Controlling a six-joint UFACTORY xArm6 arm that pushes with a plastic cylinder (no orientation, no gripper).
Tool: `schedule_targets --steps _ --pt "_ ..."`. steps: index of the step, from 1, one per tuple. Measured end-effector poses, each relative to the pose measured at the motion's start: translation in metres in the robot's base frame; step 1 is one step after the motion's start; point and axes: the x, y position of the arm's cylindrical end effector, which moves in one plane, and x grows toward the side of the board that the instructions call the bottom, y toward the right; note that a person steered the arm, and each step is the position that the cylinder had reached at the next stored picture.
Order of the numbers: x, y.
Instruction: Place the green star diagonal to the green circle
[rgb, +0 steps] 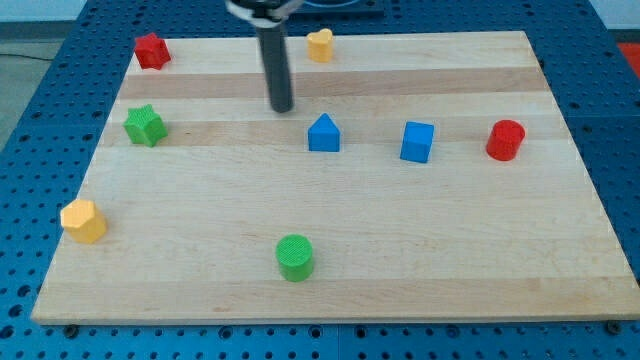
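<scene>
The green star (145, 125) lies near the board's left edge, in the upper half. The green circle (295, 257) stands near the bottom edge, a little left of the middle. My tip (282, 108) rests on the board in the upper middle, well to the right of the green star and just up-left of a blue pentagon-like block (323, 133). The tip touches no block.
A red block (150, 50) sits at the top left corner, a yellow heart-like block (319, 45) at the top middle, a blue cube (418, 141) and a red cylinder (506, 139) to the right, a yellow block (83, 220) at the left edge. The wooden board (450, 250) lies on a blue perforated table.
</scene>
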Motion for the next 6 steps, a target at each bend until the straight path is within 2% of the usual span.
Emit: schedule_targets --steps 1,2,3,4,5,6 --pt "0.032 0.030" --pt "0.043 0.037" --pt "-0.005 -0.001" --pt "-0.028 -0.098" --pt "-0.033 -0.197" --pt "-0.018 -0.228"
